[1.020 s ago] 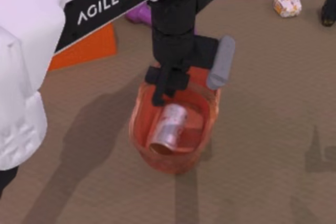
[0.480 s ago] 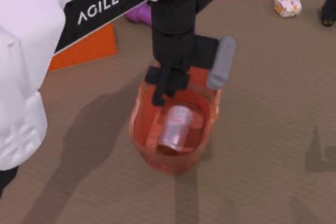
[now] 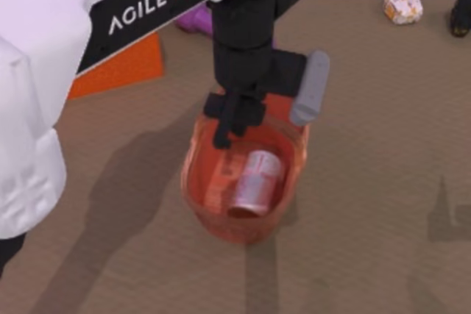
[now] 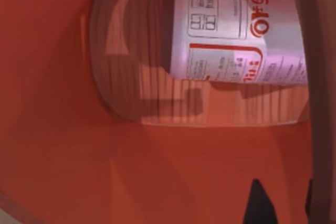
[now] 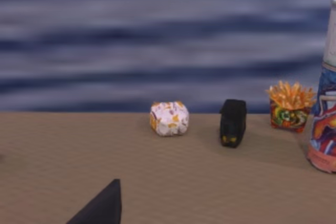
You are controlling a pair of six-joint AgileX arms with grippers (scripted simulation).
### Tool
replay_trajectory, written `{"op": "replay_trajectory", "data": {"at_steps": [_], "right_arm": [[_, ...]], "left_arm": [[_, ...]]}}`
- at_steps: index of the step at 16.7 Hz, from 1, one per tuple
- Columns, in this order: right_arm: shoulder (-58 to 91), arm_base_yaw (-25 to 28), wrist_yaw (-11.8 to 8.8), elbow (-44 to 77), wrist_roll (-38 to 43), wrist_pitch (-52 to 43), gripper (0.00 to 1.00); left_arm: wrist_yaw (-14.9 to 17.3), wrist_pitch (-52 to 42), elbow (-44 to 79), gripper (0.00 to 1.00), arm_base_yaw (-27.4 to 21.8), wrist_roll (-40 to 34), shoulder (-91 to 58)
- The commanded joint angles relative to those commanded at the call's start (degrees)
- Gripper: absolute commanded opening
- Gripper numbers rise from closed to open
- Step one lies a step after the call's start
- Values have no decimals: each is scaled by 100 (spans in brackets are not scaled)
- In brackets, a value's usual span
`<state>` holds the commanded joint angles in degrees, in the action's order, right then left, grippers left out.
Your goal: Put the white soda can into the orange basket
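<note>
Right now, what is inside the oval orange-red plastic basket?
The white soda can with red markings lies on its side on the ribbed floor of the orange basket. The left gripper hangs above, hiding the basket's far end.

My left gripper (image 3: 224,134) covers the far rim of the orange basket (image 3: 197,182), so I can't judge its finger gap. The white soda can (image 4: 236,30) runs off the left wrist frame. A black object (image 3: 461,14) is cut by the top view's right edge.

Rendered tabletop scene: tan table (image 3: 368,255), blue-streaked backdrop (image 5: 157,40).
</note>
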<state>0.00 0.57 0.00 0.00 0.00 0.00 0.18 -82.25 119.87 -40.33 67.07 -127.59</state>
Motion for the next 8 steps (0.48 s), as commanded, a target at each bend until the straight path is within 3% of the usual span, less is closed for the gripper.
{"op": "replay_trajectory", "data": {"at_steps": [8], "right_arm": [[0, 0, 0, 0, 0, 0, 100]], "left_arm": [[1, -102, 97, 0, 35, 27, -13]]}}
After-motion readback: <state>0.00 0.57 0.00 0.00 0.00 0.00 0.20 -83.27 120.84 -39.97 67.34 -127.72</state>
